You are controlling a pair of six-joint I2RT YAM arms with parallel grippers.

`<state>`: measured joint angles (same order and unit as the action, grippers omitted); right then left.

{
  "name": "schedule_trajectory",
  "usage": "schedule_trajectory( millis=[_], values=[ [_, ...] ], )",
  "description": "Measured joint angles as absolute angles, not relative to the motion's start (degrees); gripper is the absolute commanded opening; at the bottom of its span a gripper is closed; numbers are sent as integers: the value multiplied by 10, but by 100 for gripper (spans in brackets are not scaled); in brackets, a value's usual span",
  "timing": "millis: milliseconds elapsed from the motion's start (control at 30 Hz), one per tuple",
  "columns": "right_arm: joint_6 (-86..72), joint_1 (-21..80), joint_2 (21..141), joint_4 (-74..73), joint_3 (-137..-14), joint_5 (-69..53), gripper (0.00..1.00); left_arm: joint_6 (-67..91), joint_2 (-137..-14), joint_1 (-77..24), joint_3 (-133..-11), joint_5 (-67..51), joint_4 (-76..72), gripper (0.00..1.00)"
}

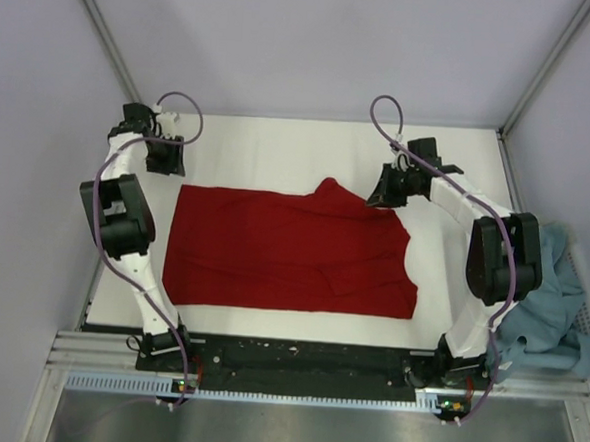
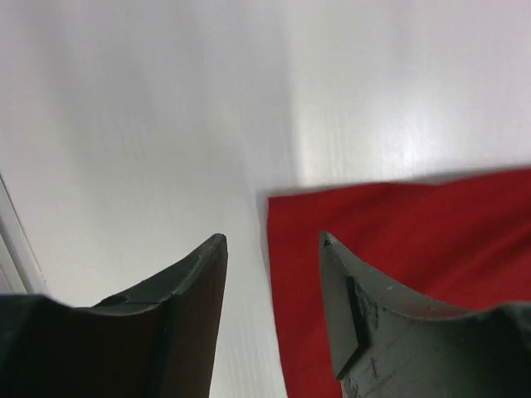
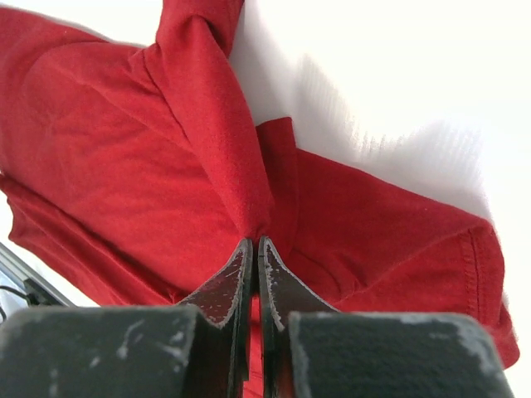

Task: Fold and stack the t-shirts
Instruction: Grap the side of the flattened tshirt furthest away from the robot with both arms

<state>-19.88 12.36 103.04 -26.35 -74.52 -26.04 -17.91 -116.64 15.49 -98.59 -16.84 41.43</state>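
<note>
White matte tabletop point(image 1: 280, 145) inside a pale grey-walled enclosure, viewed from above. Spread flat across its centre, a deep red short-sleeved cloth t-shirt point(image 1: 293, 251), roughly rectangular, long side running from 9 to 3 o'clock. At 10 o'clock of that shirt, just beyond its far left corner, the left two-finger gripper point(image 1: 166, 158): fingers parted, nothing between them. In the left wrist view, the shirt's corner edge under the gap, bare white surface under one finger, red cloth under the other; contact with the cloth not determinable. At 1 o'clock of the shirt, the right two-finger gripper point(image 1: 385, 198): fingers clamped tight on a pinch of the red cloth at the far edge, the fabric drawn up from there into a raised ridge, with a hump near 12 o'clock. At 3 o'clock, off the table's right edge and beside the right arm, a crumpled teal-blue cloth shirt point(image 1: 561, 297), well apart from the red one.
</note>
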Motion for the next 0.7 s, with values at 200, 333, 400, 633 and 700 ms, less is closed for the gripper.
schedule_trajectory(
  millis=[200, 333, 400, 633, 700],
  values=[
    [-194, 131, 1030, -253, -745, -260, 0, -109, -1243, 152, -1016, -117, 408, 48],
    [-192, 131, 1030, -251, -745, -260, 0, -92, -1249, 152, -1007, -103, 408, 50],
    [-192, 131, 1030, -250, -745, -260, 0, -88, -1249, 152, -1000, -104, 403, 51],
    [-192, 131, 1030, -249, -745, -261, 0, -87, -1252, 142, -992, -114, 393, 40],
    [-192, 131, 1030, -249, -745, -261, 0, -88, -1256, 136, -992, -114, 390, 39]
  ],
)
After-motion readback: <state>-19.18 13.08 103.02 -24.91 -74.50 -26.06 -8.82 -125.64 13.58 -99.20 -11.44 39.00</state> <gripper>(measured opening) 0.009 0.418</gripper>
